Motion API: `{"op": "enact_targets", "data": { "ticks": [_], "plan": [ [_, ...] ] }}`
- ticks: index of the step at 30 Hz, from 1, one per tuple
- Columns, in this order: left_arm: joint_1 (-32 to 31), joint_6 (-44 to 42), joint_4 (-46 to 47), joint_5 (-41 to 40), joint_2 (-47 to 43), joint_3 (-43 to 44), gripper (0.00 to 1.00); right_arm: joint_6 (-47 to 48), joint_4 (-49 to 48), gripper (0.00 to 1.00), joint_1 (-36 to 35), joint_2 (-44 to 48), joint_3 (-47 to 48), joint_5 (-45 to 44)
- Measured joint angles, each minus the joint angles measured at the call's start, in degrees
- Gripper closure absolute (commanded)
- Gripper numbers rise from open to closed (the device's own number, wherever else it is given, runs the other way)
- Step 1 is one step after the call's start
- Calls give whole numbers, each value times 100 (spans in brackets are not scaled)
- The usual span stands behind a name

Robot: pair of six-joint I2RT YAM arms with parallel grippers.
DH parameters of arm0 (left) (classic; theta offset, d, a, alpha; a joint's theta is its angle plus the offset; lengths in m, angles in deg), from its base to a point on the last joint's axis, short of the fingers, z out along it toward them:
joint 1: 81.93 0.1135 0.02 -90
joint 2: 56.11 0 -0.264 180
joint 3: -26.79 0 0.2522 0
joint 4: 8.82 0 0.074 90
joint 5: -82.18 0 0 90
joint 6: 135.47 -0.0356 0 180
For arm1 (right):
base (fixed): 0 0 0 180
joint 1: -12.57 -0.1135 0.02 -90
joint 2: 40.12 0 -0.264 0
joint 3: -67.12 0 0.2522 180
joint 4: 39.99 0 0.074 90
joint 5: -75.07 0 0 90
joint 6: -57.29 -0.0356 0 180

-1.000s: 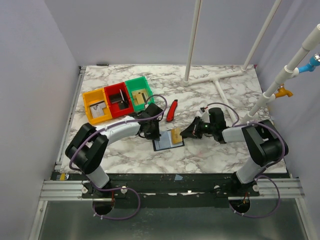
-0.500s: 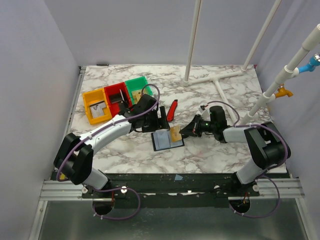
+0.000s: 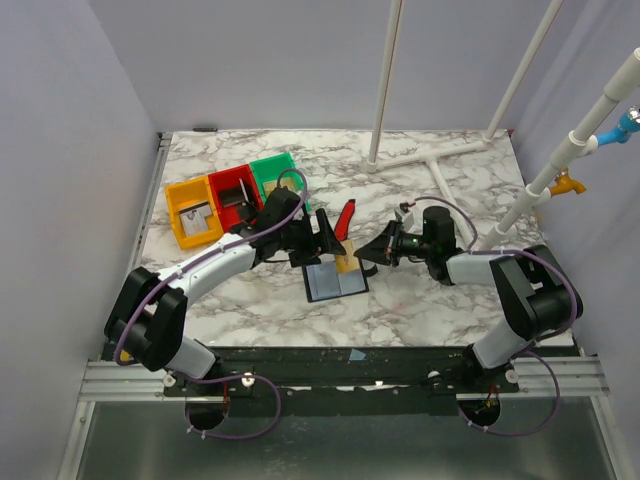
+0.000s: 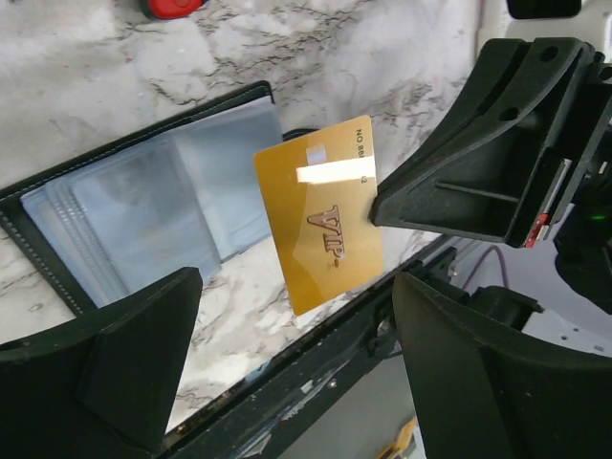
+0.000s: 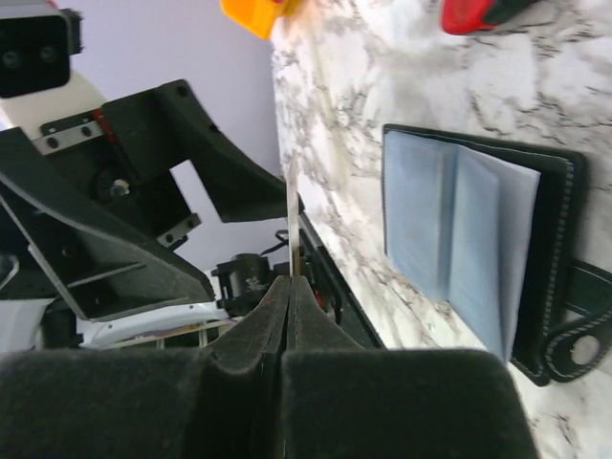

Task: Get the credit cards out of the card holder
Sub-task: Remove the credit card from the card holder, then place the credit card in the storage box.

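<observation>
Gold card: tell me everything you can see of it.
The gold card is thin, flat and glossy, printed "VIP" with a bright band near its top. The shut right claw pinches one edge, holding it tilted off the table, beside the open card holder. Nothing else appears to touch it.

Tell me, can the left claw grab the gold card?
Probably yes. The left claw is open and faces the gold card, with nothing between them. The right claw pinches only one edge, leaving the rest bare.
</observation>
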Motion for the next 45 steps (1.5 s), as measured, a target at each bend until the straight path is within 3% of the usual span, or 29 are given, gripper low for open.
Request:
{"op": "enact_targets", "data": {
  "ticks": [4,9,23,27,28,29,31,33,35,45],
  "plan": [
    [52,153,275,275,-2,-39,21,-452,-492,99,0,0,7,168],
    [142,435,719,629,-7,-208,33,-922,-1029,99,0,0,7,323],
    [227,1073,1593,1207,-7,-372,100,-1233,-1368,99,0,0,7,439],
    [225,1143,1777,1303,-11,-369,100,-1211,-1338,98,0,-2,7,437],
    [225,1147,1786,1309,-11,-369,100,-1200,-1333,86,0,-2,7,437],
    [225,1147,1784,1311,-11,-369,100,-1182,-1320,61,0,-2,7,437],
    [225,1143,1784,1311,-11,-369,100,-1143,-1228,25,0,0,13,437],
    [225,1123,1733,1309,-11,-369,100,-986,-1045,7,0,26,55,415],
    [225,1088,1672,1305,-13,-369,100,-708,-621,0,0,151,151,369],
    [256,575,737,879,-350,-201,100,595,1327,0,0,946,758,-334]
  ]
}}
